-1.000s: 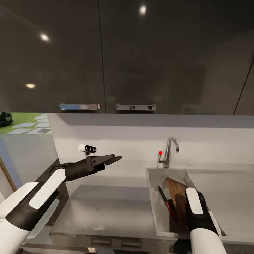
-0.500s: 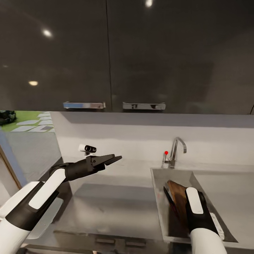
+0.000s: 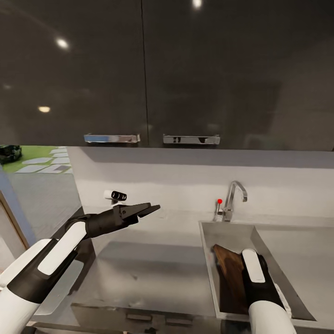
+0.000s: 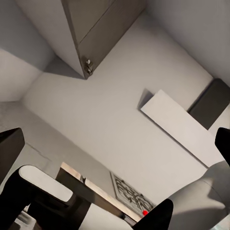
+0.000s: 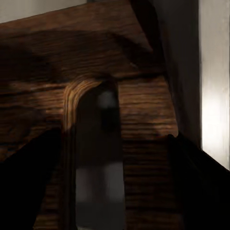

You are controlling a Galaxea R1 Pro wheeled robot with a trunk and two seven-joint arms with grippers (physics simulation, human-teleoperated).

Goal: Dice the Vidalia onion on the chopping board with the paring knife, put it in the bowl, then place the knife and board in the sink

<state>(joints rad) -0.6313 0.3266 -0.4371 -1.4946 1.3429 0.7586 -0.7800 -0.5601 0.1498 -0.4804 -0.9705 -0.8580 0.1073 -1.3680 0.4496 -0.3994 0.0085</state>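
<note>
Head view shows the chopping board (image 3: 228,276) now lying lower in the sink (image 3: 232,230) than a second earlier, knife hidden, right pincer (image 3: 253,297) grip state not discernible, left pincer (image 3: 147,209) wide open and empty above the worktop (image 3: 139,269), so placement appears nearly complete.

Close on the board (image 5: 139,143): dark brown wood, grain running across the frame. Oblong handle slot (image 5: 98,158) cut through it, pale rounded lip along one side and end, grey metal visible through the opening with a soft bright spot near the rounded end. Two dark fingers (image 5: 26,184) at the frame's lower corners, spread wide, one on each side of the slot. Shadow across the upper board. Beyond the board's edge, a strip of grey sink wall (image 5: 213,81), brighter lower down.
</note>
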